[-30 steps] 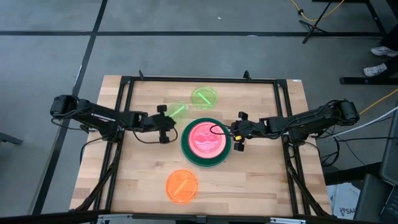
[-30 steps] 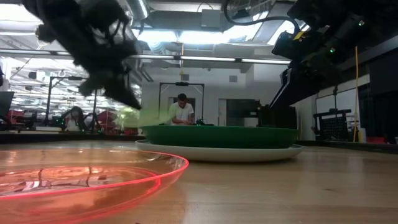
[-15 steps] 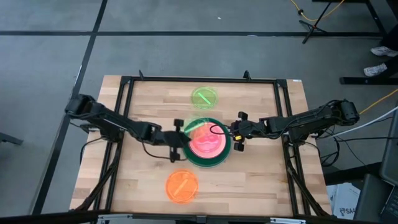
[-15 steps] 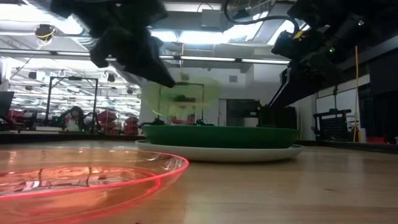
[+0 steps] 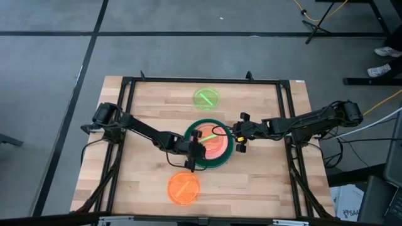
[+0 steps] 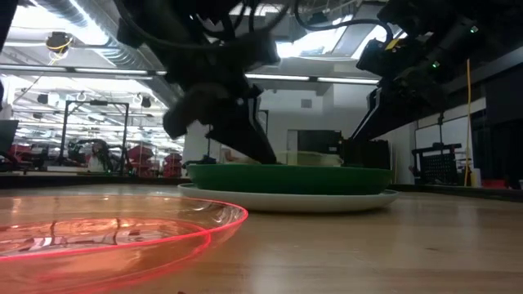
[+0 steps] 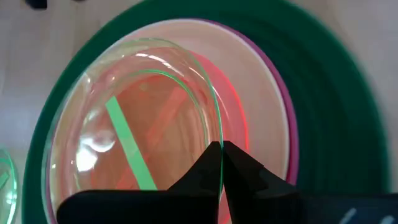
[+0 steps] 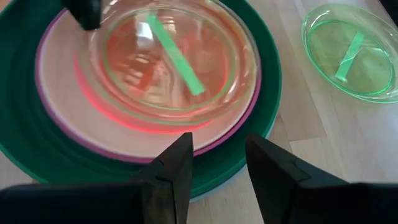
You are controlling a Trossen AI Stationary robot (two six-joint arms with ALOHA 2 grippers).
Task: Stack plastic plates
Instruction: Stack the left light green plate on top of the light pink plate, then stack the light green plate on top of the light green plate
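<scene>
So on the left side, the left end effector (image 5: 194, 149) is reaching across the surface (image 5: 138, 182) with its fingers pinched on the rim of a small translucent green plate (image 7: 134, 130), holding it right over the stack (image 5: 208, 143) in the middle. That stack reads as the dark green plate (image 8: 25, 146) on the bottom of what shows from above (the low view has a pale one (image 6: 288, 198) under it), then the magenta plate (image 8: 53, 109), a peach one and the red-pink plate (image 8: 102, 102) on top. Looks to me like the placing step is nearly done: the green plate seems to sit on or just above the red-pink one, can't tell if it's fully down.

Next move, I'd guess: let go cleanly without dragging the plate off centre, then back the arm out.

Still loose on the surface: the orange plate (image 5: 184, 188) near the front and the second green plate (image 5: 206, 98) at the back.

On the right, the right end effector (image 5: 239, 134) hangs just beside the stack's edge, fingers spread, holding nothing.
</scene>
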